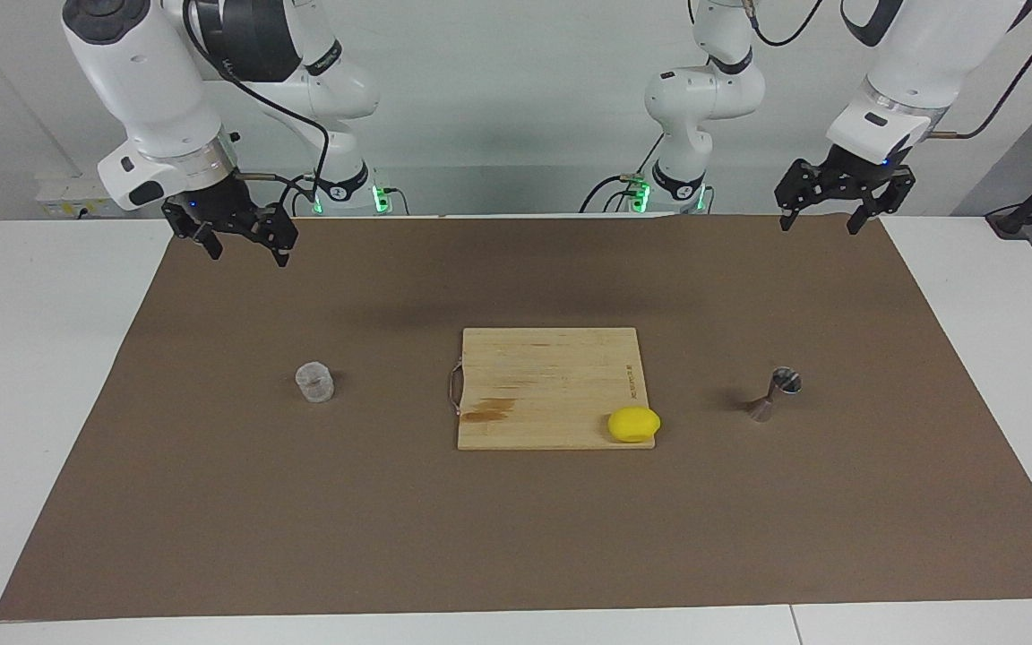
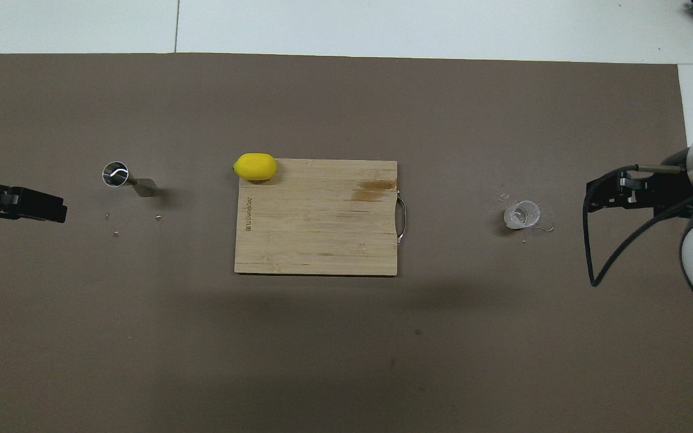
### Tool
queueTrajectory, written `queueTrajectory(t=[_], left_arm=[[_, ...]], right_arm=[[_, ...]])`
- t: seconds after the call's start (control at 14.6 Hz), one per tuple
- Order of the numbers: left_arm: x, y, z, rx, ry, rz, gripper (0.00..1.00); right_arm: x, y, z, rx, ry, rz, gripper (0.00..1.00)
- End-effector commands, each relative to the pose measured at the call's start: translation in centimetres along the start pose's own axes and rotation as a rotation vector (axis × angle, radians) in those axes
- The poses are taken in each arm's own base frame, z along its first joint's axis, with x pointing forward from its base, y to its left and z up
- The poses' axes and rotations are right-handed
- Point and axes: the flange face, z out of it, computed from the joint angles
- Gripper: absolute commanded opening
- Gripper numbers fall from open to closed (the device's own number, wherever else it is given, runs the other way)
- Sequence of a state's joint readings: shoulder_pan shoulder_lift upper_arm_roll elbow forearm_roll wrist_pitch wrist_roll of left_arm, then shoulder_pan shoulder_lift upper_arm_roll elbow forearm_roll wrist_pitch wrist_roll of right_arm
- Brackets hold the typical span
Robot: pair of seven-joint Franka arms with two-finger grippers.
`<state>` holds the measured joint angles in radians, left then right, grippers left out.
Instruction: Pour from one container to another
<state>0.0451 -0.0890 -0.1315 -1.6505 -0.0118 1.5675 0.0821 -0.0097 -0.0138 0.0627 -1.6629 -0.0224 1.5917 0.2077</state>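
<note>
Your left gripper [image 1: 831,213] hangs open and empty over the mat's [image 1: 516,537] corner at about 1 o'clock from the steel jigger [image 1: 776,394] in the facing view. Your right gripper [image 1: 243,244] is spread wide too, holding nothing, at 11 o'clock from the glass cup [image 1: 314,382]. Between both stands the bamboo cutting board [image 1: 543,376], lemon [image 1: 633,424] on its corner; its printed brand is unreadable.

So the pale bamboo cutting board [image 1: 550,387] sits mid-mat on the brown paper mat [image 1: 516,537]. Yellow lemon [image 1: 633,424] on its corner. Clear textured glass cup [image 1: 314,382] toward the right arm's end, silvery hourglass steel jigger [image 1: 776,394] toward the left arm's.
</note>
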Motion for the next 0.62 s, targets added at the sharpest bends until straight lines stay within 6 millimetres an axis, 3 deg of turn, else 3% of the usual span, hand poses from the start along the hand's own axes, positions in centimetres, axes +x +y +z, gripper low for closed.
queueTrajectory(t=[0.0,0.34,0.55], left_arm=[[-0.1,0.8,0.3,0.004,0.009,0.003,1.0],[0.8,0.4,2.7,-0.013,-0.022,-0.007,1.0],[1.9,-0.2,5.8,-0.032,-0.121,-0.046,1.0]], right_arm=[[-0.5,0.3,-0.1,0.002,0.01,0.006,1.0],[-0.5,0.3,-0.1,0.002,0.01,0.006,1.0],[-0.5,0.3,-0.1,0.002,0.01,0.006,1.0]])
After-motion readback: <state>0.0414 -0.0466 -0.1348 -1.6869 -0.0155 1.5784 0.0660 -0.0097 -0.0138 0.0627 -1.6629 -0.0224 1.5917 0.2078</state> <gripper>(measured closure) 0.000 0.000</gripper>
